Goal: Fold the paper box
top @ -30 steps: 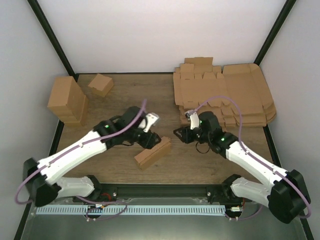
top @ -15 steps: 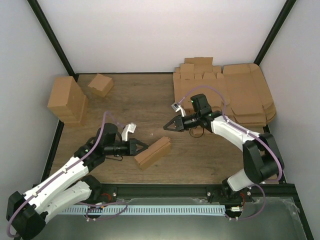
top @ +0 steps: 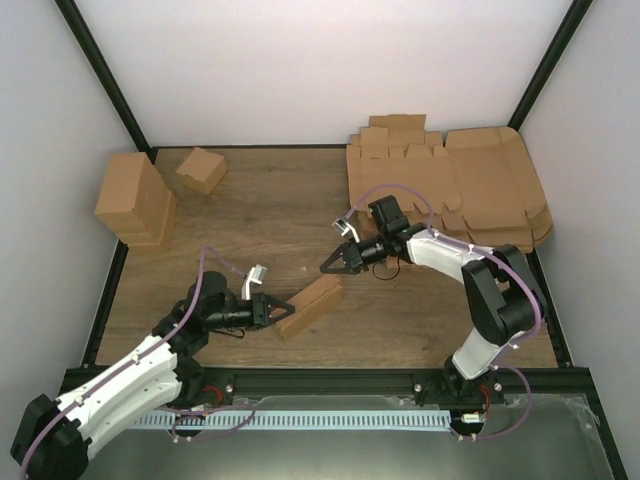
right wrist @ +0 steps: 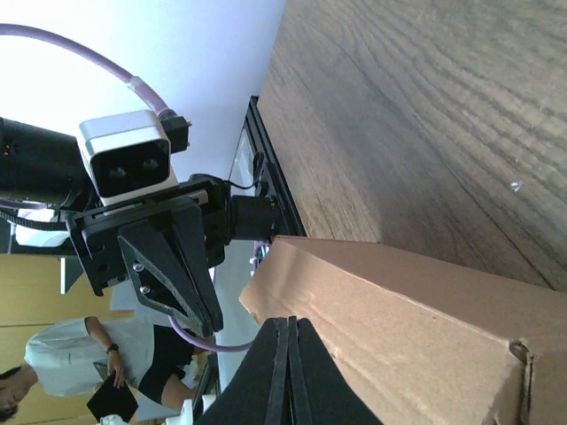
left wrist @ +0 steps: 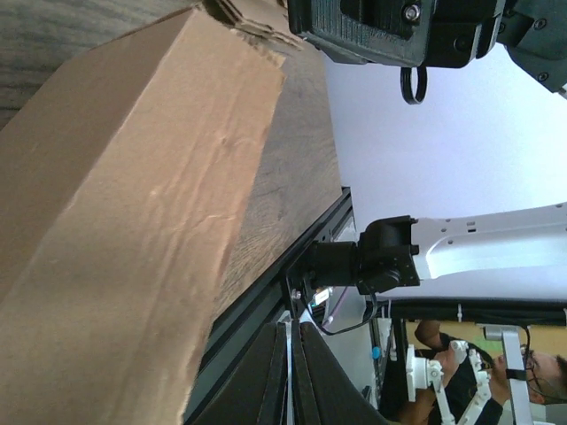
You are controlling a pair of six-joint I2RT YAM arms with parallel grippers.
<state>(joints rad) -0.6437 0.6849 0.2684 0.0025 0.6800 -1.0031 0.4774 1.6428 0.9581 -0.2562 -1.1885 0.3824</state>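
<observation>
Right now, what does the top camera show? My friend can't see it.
A long brown box lies on a wooden table between two robot grippers, both shut: the left gripper by its near end, the right gripper by its far end. Flat cardboard sheets sit far right.

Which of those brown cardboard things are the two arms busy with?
On the wooden table, look near the front middle, where the left end effector and right end effector face each other. The paper box lies slantwise between them. It is a long, narrow folded carton, unlike the flat sheets back right and the tall block and small box back left.
</observation>
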